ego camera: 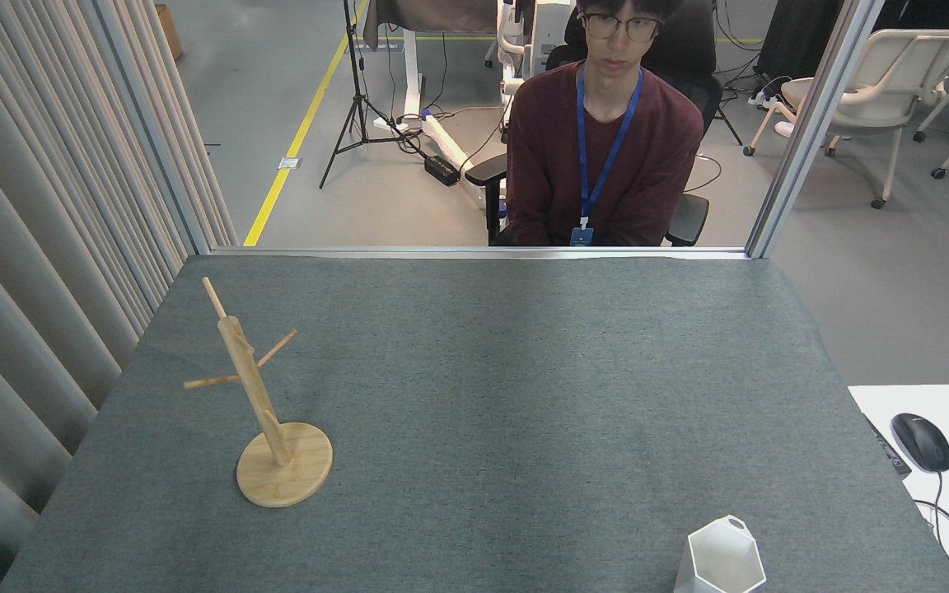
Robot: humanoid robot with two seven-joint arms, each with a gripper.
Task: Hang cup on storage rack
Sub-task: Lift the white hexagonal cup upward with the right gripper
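Observation:
The white faceted cup [723,560] stands upright at the table's near right edge, its hexagonal rim open upward and its small flat handle with a round hole pointing away from me. The light wooden storage rack [256,387] stands on the left side of the table on its round disc base [284,475], with thin pegs angled out from the post. No peg carries anything. Neither of my grippers shows in the head view.
A grey felt table [483,395] fills the view. A person in a dark red sweater [602,156] sits behind its far edge. Grey curtains [46,247] hang along the left. A white desk with a black mouse [921,441] adjoins on the right.

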